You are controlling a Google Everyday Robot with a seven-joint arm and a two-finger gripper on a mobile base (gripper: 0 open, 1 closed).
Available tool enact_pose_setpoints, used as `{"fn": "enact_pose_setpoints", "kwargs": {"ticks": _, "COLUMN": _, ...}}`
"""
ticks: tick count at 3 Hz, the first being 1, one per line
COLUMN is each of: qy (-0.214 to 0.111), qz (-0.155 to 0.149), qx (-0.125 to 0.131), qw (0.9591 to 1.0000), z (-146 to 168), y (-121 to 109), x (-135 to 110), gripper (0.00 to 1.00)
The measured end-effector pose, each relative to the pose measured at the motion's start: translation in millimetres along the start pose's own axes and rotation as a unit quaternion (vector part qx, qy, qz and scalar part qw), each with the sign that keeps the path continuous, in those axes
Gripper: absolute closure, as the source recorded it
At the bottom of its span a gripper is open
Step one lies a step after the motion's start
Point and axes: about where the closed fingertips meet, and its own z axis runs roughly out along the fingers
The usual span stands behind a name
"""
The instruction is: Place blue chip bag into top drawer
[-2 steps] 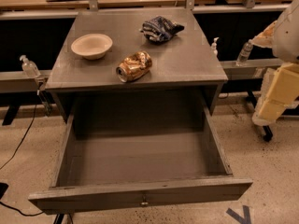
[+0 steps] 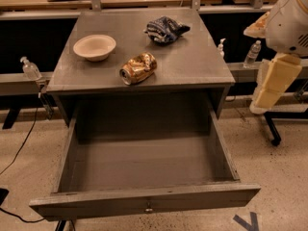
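We see the bag lying on the bench top, with the drawer pulled open below it.

In the one camera view, the small crumpled dark-blue foil chip bag with white markings lies near the back edge of the grey wooden bench, well apart from the wide, shallow grey wooden top drawer. The drawer stands pulled out beneath the bench, its small metal knob centred on the front panel. The recess behind the drawer is in shadow and hard to make out. A crushed gold-brown can lies on its side near the bench's front edge, with a shallow cream bowl to its left. The robot's white and cream arm is cut off by the right edge of the frame. The gripper lies in view inside that edge, with the jaws fully open.
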Motion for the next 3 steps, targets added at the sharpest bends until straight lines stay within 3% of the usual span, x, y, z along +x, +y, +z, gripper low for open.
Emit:
{"fn": "enact_pose_setpoints", "kwargs": {"ticks": 1, "qy": -0.039, "qz": -0.076, "qx": 0.026, "qw": 0.9960, "z": 25, "y": -53, "x": -31, "gripper": 0.00}}
{"fn": "enact_pose_setpoints", "kwargs": {"ticks": 2, "qy": -0.086, "qz": -0.154, "qx": 0.068, "qw": 0.9819, "z": 43, "y": -110, "x": -69, "gripper": 0.00}}
{"fn": "enact_pose_setpoints", "kwargs": {"ticks": 3, "qy": -0.095, "qz": -0.177, "qx": 0.086, "qw": 0.9758, "z": 40, "y": -124, "x": -75, "gripper": 0.00}}
